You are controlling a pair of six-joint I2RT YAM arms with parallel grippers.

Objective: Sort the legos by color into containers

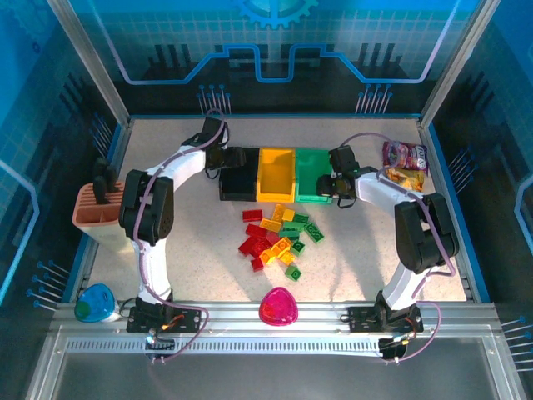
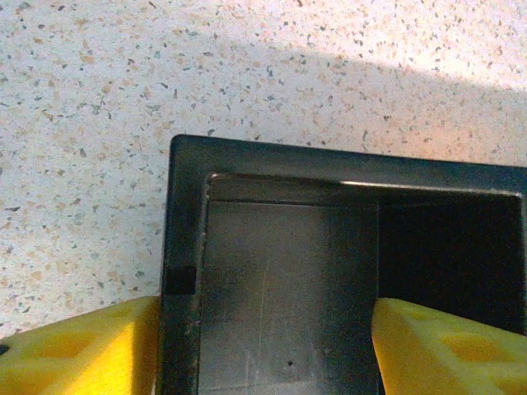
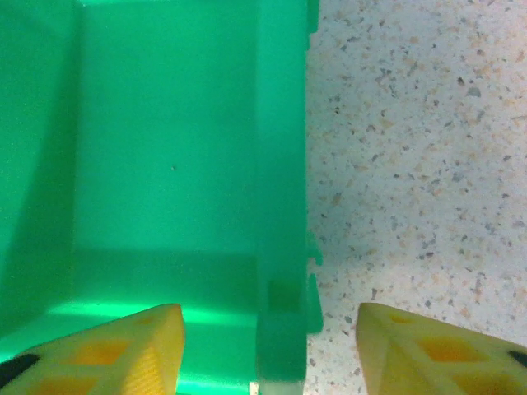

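The legos (image 1: 279, 237), red, yellow and green, lie in a loose pile mid-table in front of the three bins. The black bin (image 1: 237, 173), yellow bin (image 1: 276, 175) and green bin (image 1: 312, 175) stand side by side. My left gripper (image 1: 225, 158) is open astride the black bin's wall (image 2: 183, 271), one finger (image 2: 82, 350) outside it and the other inside. My right gripper (image 1: 335, 185) is open astride the green bin's wall (image 3: 284, 230), one finger (image 3: 111, 354) inside and the other over the table. The parts of both bins seen from the wrists hold no bricks.
A tan slotted holder (image 1: 98, 212) with black tools stands at the left. Snack packets (image 1: 405, 164) lie at the right. A pink rounded triangle (image 1: 277, 307) and a blue object (image 1: 94, 302) sit near the front rail.
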